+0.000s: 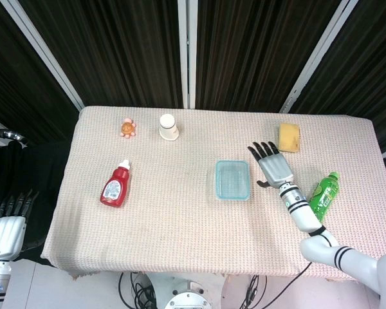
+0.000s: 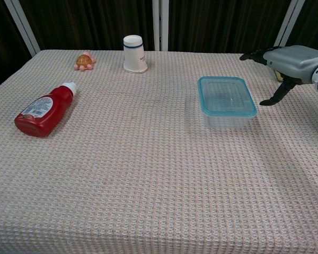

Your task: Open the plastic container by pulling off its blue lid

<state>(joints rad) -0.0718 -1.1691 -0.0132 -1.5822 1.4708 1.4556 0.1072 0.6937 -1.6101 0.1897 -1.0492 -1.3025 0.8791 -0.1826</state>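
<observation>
A clear plastic container with a blue lid [image 1: 232,179] sits mid-table, just left of the right hand [image 1: 275,168], fingers spread, holding nothing.

The right hand [image 1: 274,166] hovers with fingers spread just right of the plastic container [image 1: 232,179], with bare desk [image 1: 180,225] cloth between them. The yellow sponge [image 1: 289,137] lies close beyond the hand's fingertips, and the green bottle [image 1: 324,194] lies near its wrist on the outer side. Left of the container the cloth runs open to the ketchup bottle [image 1: 116,185]; the white cup [image 1: 169,127] and small toy [image 1: 128,127] stand well apart at the far edge.
</observation>
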